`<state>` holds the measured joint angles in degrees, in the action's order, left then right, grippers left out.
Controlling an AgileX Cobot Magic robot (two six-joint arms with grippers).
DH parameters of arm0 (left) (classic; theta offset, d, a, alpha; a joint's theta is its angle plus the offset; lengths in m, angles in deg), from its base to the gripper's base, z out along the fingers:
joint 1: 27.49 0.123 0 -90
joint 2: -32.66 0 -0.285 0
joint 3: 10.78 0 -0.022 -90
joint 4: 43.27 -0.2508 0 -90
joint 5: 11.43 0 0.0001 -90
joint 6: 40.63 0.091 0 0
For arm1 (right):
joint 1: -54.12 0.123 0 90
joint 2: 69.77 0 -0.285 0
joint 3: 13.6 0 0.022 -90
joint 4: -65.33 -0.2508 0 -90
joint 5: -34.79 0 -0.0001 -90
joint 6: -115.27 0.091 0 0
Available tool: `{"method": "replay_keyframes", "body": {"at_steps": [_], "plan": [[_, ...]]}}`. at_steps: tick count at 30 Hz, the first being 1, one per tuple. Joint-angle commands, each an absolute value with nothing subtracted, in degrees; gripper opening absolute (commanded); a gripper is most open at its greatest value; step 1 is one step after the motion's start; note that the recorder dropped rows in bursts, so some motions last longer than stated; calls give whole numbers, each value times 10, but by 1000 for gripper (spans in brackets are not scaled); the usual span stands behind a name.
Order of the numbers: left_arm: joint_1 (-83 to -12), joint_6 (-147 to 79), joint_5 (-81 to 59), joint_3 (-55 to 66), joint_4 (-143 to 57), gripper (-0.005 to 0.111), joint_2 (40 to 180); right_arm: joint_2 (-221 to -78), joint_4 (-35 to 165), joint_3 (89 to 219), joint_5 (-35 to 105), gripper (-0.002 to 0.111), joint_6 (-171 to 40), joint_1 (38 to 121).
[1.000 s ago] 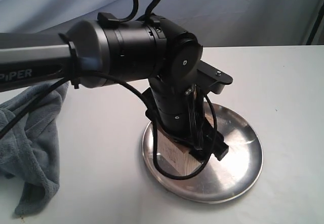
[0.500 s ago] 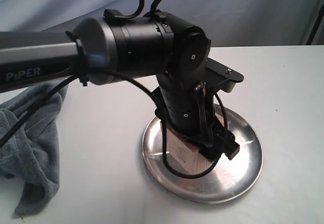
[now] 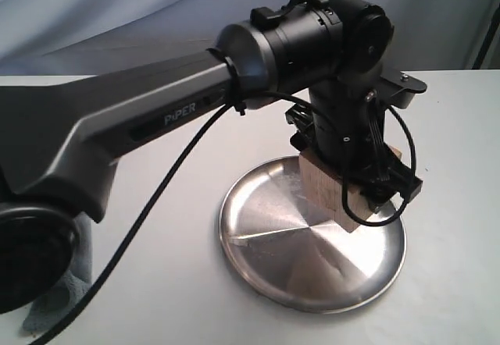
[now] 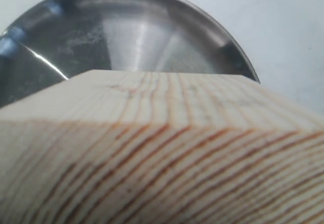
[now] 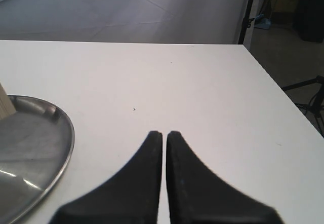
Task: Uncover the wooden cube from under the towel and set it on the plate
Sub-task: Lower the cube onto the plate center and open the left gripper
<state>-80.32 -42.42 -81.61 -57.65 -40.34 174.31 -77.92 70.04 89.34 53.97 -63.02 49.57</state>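
Observation:
The wooden cube [image 3: 332, 193], pale with grain lines, hangs tilted over the back right part of the steel plate [image 3: 273, 255]. My left gripper [image 3: 361, 190] is shut on it, its black fingers [image 3: 393, 187] mostly hidden behind the wrist. The cube [image 4: 162, 153] fills the left wrist view, with the plate [image 4: 126, 31] beyond it. My right gripper [image 5: 164, 133] is shut and holds nothing, standing over bare table to the right of the plate [image 5: 30, 143]. Only a corner of the grey-blue towel [image 3: 66, 290] shows at the lower left, behind my left arm.
My left arm [image 3: 156, 119] spans the left half of the exterior view. A white table [image 3: 453, 126] lies to the right of the plate. Its right edge [image 5: 283, 92] is near, with a stand and floor beyond it.
My left arm has swung right and risen, carrying the cube from the plate's left to above its back right. The arm now covers most of the towel.

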Motion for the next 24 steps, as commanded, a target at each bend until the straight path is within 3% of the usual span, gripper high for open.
{"method": "replay_keyframes", "body": {"at_steps": [1, 24], "plan": [[-808, -435, -814, -619, -413, 9, 1768, -776, 700, 892, 539, 3, -629, 496], [-808, -438, -814, -618, -444, 9, 1830, -776, 700, 892, 539, 3, -629, 496]]}}
